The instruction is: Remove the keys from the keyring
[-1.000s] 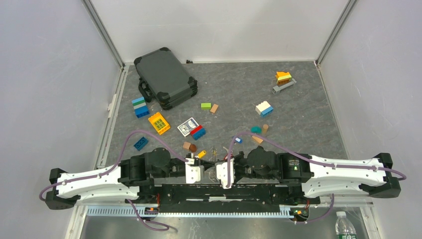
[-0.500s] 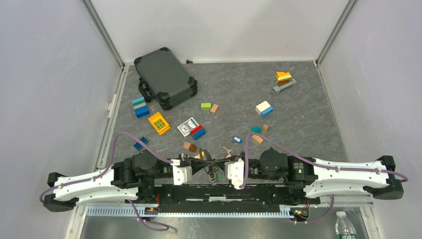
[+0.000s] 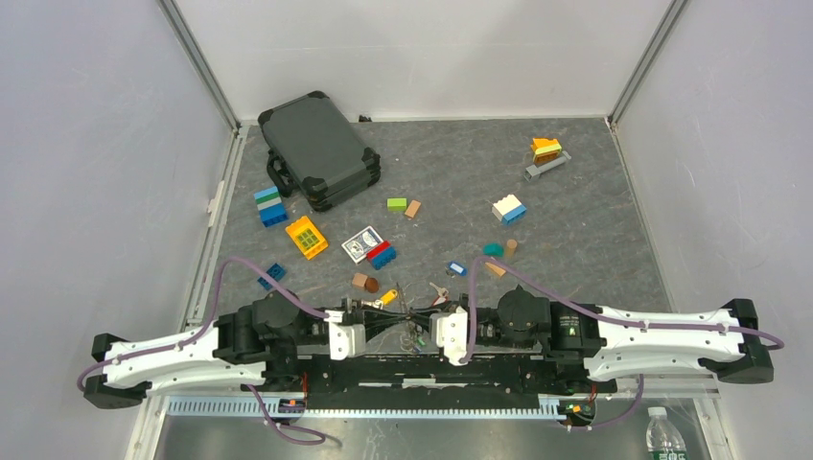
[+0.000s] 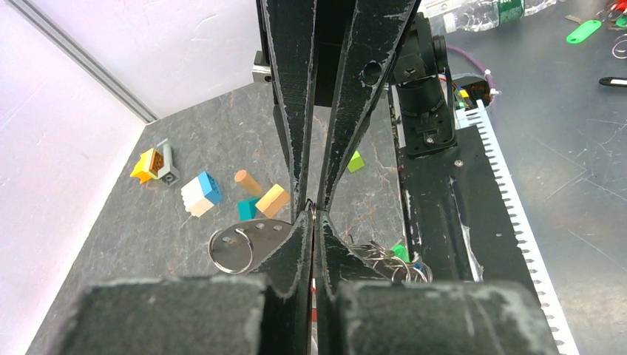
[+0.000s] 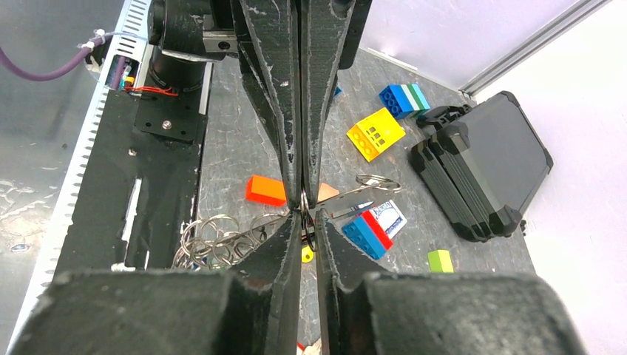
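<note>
My two grippers meet tip to tip over the near table edge. The left gripper point(image 4: 312, 216) is shut on the thin keyring point(image 3: 410, 321). The right gripper point(image 5: 307, 216) stands slightly open, with the keyring point(image 5: 306, 225) wire in the narrow gap between its jaws. A bunch of small rings with keys point(image 4: 392, 257) hangs beside the fingers, one with a green head. A yellow key head point(image 5: 305, 254) shows below the right jaws. A metal tag with a ring point(image 4: 240, 244) lies left of the left fingers. Loose keys point(image 3: 438, 289) lie on the mat just beyond.
A black case point(image 3: 319, 149) sits at the back left. A card box point(image 3: 361, 242) with a red-blue brick, a yellow plate point(image 3: 306, 236) and scattered bricks point(image 3: 508, 209) cover the mat. The black arm base rail point(image 3: 412, 369) runs under the grippers.
Both arms have risen a little and turned, so the grippers now face each other tip to tip. The right gripper's jaws have parted a little. The left stays shut.
</note>
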You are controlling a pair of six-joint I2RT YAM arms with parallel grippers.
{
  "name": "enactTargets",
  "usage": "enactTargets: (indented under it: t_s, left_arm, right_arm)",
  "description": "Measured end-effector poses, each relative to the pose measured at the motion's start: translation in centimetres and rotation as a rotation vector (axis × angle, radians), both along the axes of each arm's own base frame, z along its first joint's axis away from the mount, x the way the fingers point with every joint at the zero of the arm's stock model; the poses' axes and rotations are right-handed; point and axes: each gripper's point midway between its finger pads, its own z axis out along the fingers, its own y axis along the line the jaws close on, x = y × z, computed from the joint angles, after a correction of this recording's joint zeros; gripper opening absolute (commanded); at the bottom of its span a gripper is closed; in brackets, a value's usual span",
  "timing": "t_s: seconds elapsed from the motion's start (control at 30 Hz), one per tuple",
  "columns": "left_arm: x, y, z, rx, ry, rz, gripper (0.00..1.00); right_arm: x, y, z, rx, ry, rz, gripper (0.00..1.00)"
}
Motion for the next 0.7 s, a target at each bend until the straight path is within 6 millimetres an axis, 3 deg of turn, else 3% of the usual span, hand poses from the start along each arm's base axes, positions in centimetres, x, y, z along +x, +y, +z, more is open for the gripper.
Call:
enactTargets:
  t_s: [0.13,0.27,0.57,0.7]
  left_arm:
    - [-0.08,0.12,0.24,-0.019,-0.003,-0.003,0.02]
    - [-0.14,0.20,0.27,-0.025,-0.004,-0.005,0.02]
    - [-0.11,0.19,0.02,-0.019,-0.002,-0.004,0.02]
    - [0.17,0.00,-0.50,0.007,0.002,0.010,0.13]
  right_arm:
    - [-0.11,0.17,0.05,0.013,0.000,0.007,0.15]
    - [-0.24,0.30,-0.04,0.027,0.000,0.015,0.00]
    - [-0.35,0.15,-0.23,0.010,-0.001,0.022,0.00]
    - [-0.06,-0.04,-0.52,-0.074,0.003,0.004,0.00]
